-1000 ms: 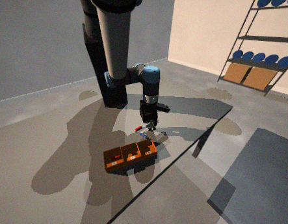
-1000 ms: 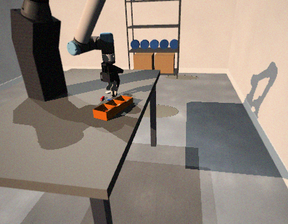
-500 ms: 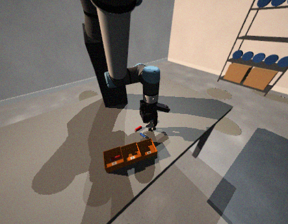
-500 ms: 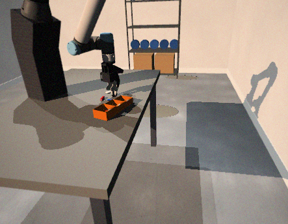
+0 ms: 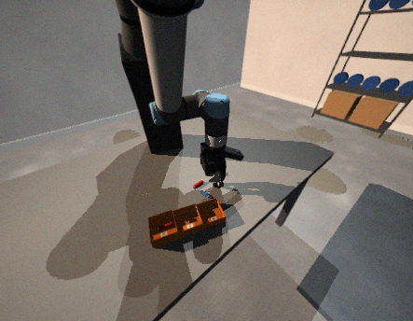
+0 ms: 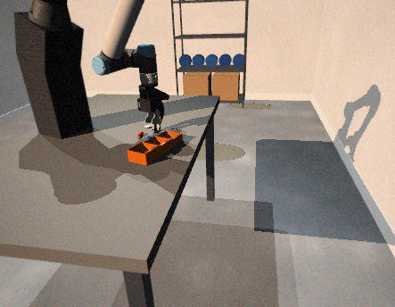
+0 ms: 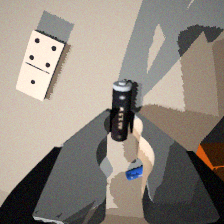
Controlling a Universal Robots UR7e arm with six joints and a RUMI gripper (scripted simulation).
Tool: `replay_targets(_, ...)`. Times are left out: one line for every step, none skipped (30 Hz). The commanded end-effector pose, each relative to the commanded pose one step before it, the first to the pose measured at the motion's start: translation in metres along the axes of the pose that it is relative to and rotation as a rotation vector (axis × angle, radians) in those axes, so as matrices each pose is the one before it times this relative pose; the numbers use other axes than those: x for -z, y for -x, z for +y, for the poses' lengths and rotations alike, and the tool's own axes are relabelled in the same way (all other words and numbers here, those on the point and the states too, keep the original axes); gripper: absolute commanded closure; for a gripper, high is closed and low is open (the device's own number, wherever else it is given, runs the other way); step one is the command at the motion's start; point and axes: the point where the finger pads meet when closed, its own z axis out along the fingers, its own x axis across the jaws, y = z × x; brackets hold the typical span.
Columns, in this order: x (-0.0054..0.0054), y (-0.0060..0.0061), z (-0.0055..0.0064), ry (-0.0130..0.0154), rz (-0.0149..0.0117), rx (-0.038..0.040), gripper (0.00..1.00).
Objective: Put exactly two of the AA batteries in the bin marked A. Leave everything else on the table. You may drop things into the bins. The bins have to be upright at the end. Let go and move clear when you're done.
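Note:
My gripper (image 7: 120, 111) is shut on a black AA battery (image 7: 122, 110), which stands out beyond the fingertips in the wrist view. In the top view the gripper (image 5: 217, 179) hangs just above the table behind the orange three-compartment bin (image 5: 186, 221). It also shows in the exterior view (image 6: 154, 122), behind the bin (image 6: 154, 146). A red object (image 5: 168, 225) lies in the bin's left compartment. A small red cylinder (image 5: 198, 184) and a small blue object (image 5: 205, 193) lie on the table between the gripper and the bin. The blue object also shows below the fingers in the wrist view (image 7: 133, 172).
A white domino (image 7: 40, 63) lies on the table, at the upper left of the wrist view. The table edge (image 5: 254, 229) runs close to the right of the bin. The robot's dark base (image 6: 51, 76) stands at the back left.

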Motion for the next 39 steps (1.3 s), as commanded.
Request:
replay_targets(0.01408, -0.00047, -0.00015, -0.00026, 0.00108, 0.00009, 1.00)
replay_targets(0.00333, 0.00000, 0.00000, 0.00000, 0.00000, 0.00000, 1.00)
replay_targets(0.00333, 0.00000, 0.00000, 0.00000, 0.00000, 0.00000, 1.00)
replay_targets(0.00333, 0.00000, 0.00000, 0.00000, 0.00000, 0.00000, 1.00)
replay_targets(0.00333, 0.00000, 0.00000, 0.00000, 0.00000, 0.00000, 1.00)
replay_targets(0.00000, 0.00000, 0.00000, 0.00000, 0.00000, 0.00000, 1.00)
replay_targets(0.00000, 0.00000, 0.00000, 0.00000, 0.00000, 0.00000, 1.00)
replay_targets(0.00334, -0.00001, 0.00000, 0.00000, 0.00000, 0.00000, 1.00)
replay_targets(0.00333, 0.00000, 0.00000, 0.00000, 0.00000, 0.00000, 1.00)
replay_targets(0.00333, 0.00000, 0.00000, 0.00000, 0.00000, 0.00000, 1.00)
replay_targets(0.00333, 0.00000, 0.00000, 0.00000, 0.00000, 0.00000, 1.00)
replay_targets(0.00333, 0.00000, 0.00000, 0.00000, 0.00000, 0.00000, 1.00)
replay_targets(0.00333, 0.00000, 0.00000, 0.00000, 0.00000, 0.00000, 1.00)
replay_targets(0.00333, 0.00000, 0.00000, 0.00000, 0.00000, 0.00000, 1.00)
replay_targets(0.00333, 0.00000, 0.00000, 0.00000, 0.00000, 0.00000, 1.00)
replay_targets(0.00333, 0.00000, 0.00000, 0.00000, 0.00000, 0.00000, 1.00)
replay_targets(0.00000, -0.00001, 0.00000, 0.00000, 0.00000, 0.00000, 1.00)
replay_targets(0.00000, -0.00001, 0.00000, 0.00000, 0.00000, 0.00000, 1.00)
replay_targets(0.00000, -0.00001, 0.00000, 0.00000, 0.00000, 0.00000, 1.00)
replay_targets(0.00000, 0.00000, 0.00000, 0.00000, 0.00000, 0.00000, 1.00)
replay_targets(0.00000, 0.00000, 0.00000, 0.00000, 0.00000, 0.00000, 1.00)
replay_targets(0.00000, 0.00000, 0.00000, 0.00000, 0.00000, 0.00000, 1.00)
replay_targets(0.00000, 0.00000, 0.00000, 0.00000, 0.00000, 0.00000, 1.00)
replay_targets(0.00000, 0.00000, 0.00000, 0.00000, 0.00000, 0.00000, 1.00)
replay_targets(-0.00006, 0.00003, 0.00000, 0.00000, 0.00001, 0.00000, 1.00)
replay_targets(0.00001, -0.00001, 0.00000, 0.00000, 0.00000, 0.00000, 1.00)
replay_targets(0.00001, -0.00001, 0.00000, 0.00000, 0.00000, 0.00000, 1.00)
replay_targets(0.00001, 0.00000, 0.00000, 0.00000, 0.00000, 0.00000, 1.00)
replay_targets(0.00001, 0.00000, 0.00000, 0.00000, 0.00000, 0.00000, 1.00)
replay_targets(0.00001, 0.00000, 0.00000, 0.00000, 0.00000, 0.00000, 1.00)
replay_targets(0.00000, 0.00000, 0.00000, 0.00000, 0.00000, 0.00000, 1.00)
replay_targets(0.00000, 0.00000, 0.00000, 0.00000, 0.00000, 0.00000, 1.00)
replay_targets(0.00000, 0.00000, 0.00000, 0.00000, 0.00000, 0.00000, 1.00)
replay_targets(0.00000, 0.00000, 0.00000, 0.00000, 0.00000, 0.00000, 1.00)
replay_targets(0.00400, 0.00001, 0.00000, 0.00000, 0.00000, 0.00000, 1.00)
replay_targets(0.00249, 0.00001, 0.00000, 0.00000, 0.00000, 0.00000, 1.00)
replay_targets(0.00000, 0.00000, 0.00000, 0.00000, 0.00000, 0.00000, 1.00)
replay_targets(0.00000, 0.00000, 0.00000, 0.00000, 0.00000, 0.00000, 1.00)
replay_targets(0.00000, 0.00000, 0.00000, 0.00000, 0.00000, 0.00000, 1.00)
